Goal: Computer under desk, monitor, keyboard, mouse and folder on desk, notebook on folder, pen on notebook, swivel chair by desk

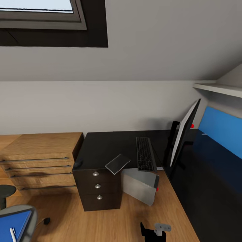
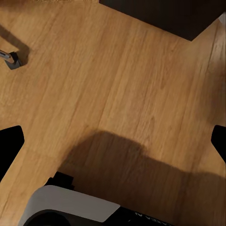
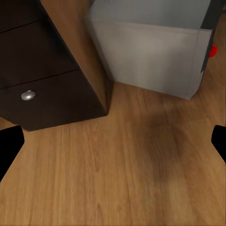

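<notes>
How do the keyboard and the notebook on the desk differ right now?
The keyboard is long, narrow and dark, lying fully on the desk beside the monitor. The notebook is a much smaller, dark pad with a thin pale edge, turned at an angle and poking out past the desk's front edge above the drawers. Both are thin and flat, and neither is held by a gripper.

The tabletop [image 1: 101, 148] lies bare on its left part, open from above. To the right the keyboard [image 1: 145, 154] lies lengthwise, and just beyond it the monitor [image 1: 184, 134] stands edge-on, walling off the far side. A notebook [image 1: 117, 164] overhangs the front edge above the drawers [image 1: 97, 185]. Under the tabletop the computer [image 1: 139, 185] sits tilted just beside the drawers, a narrow gap between. The floor [image 1: 101, 222] in front is open, with the chair [image 1: 15, 223] at far left.
</notes>
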You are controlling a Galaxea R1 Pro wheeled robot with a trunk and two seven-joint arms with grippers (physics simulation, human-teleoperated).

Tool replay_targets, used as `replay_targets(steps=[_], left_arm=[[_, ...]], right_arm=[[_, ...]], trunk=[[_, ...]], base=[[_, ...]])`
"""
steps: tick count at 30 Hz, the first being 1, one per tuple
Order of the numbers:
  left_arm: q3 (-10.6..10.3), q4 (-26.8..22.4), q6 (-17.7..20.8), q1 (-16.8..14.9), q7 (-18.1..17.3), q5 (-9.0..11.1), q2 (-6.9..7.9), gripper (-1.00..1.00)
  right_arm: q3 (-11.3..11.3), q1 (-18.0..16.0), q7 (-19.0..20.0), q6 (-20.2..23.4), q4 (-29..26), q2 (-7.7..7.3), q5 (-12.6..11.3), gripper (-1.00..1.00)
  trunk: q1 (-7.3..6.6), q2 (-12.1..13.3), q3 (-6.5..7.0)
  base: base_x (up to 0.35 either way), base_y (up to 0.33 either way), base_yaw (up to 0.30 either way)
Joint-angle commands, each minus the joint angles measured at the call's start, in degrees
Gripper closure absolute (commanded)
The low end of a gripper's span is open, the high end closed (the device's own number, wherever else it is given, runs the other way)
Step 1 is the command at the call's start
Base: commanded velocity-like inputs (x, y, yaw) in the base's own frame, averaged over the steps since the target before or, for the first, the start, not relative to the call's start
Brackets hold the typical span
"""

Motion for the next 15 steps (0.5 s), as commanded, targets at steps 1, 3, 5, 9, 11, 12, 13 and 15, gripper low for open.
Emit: replay_targets(steps=[1, 3, 5, 9, 11, 12, 13, 15], left_arm=[[-0.4, 0.0, -0.3, 0.0, -0.1, 0.6, 0.02, -1.00], [-0.4, 0.0, -1.0, 0.0, -0.1, 0.6, -0.02, -1.00], [-0.4, 0.0, -2.0, 0.0, -0.1, 0.6, -0.07, -1.00], [-0.5, 0.0, -2.9, 0.0, -0.1, 0.6, -0.13, -1.00], [-0.5, 0.0, -3.1, 0.0, -0.1, 0.6, -0.09, -1.00], [-0.5, 0.0, -3.1, 0.0, -0.1, 0.6, -0.08, -1.00], [-0.5, 0.0, -3.2, 0.0, -0.1, 0.6, -0.06, -1.00], [-0.5, 0.0, -3.2, 0.0, -0.1, 0.6, -0.05, -1.00]], right_arm=[[-0.5, -0.1, 0.2, -0.2, 0.1, -0.01, 0.3, -1.00], [-0.5, -0.1, 0.2, -0.2, 0.1, -0.01, 0.2, -1.00], [-0.5, -0.1, 0.2, -0.2, 0.1, -0.04, 0.3, -1.00], [-0.5, -0.1, 0.2, -0.2, 0.1, -0.05, 0.2, -1.00], [-0.5, -0.1, 0.2, -0.2, 0.1, -0.10, 0.2, -1.00], [-0.5, -0.1, 0.2, -0.2, 0.1, -0.12, 0.2, -1.00], [-0.5, -0.1, 0.2, -0.2, 0.1, -0.12, 0.2, -1.00], [-0.5, -0.1, 0.1, -0.2, 0.1, -0.11, 0.2, -1.00]], trunk=[[0.01, 0.0, -0.02], [0.01, 0.0, 0.06], [0.01, 0.0, 0.11], [0.01, 0.0, 0.15], [-0.43, 0.8, 0.52], [-0.65, 1.2, 0.70], [-0.87, 1.6, 0.88], [-1.31, 2.4, 1.24]], base=[[0.004, 0.000, -0.135], [0.002, 0.000, -0.096], [0.001, 0.000, -0.056], [0.001, 0.000, -0.025], [0.000, 0.000, -0.010], [0.000, 0.000, -0.007], [0.000, 0.000, -0.005], [0.000, 0.000, -0.003]])
